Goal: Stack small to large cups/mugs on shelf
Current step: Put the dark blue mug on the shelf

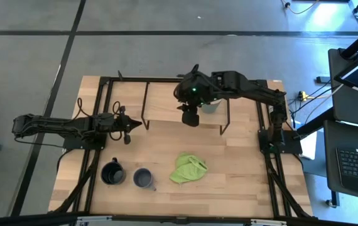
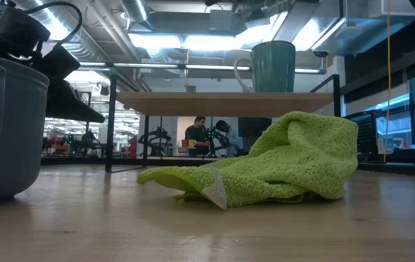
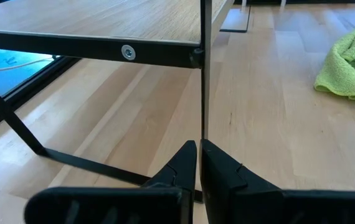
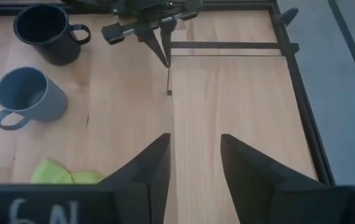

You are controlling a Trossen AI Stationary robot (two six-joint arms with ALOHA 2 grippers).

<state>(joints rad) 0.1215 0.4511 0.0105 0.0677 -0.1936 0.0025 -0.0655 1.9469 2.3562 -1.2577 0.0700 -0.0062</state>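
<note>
So far I have my left gripper [image 1: 130,127] pressed together, idle beside the shelf [image 1: 166,103]. Below it the black mug [image 1: 112,172] and grey-blue mug [image 1: 144,179] wait on the table [image 1: 242,182]. Only the teal green mug [image 2: 271,66] stands shelved, my right gripper [image 1: 190,117] spread empty beside it.
</note>
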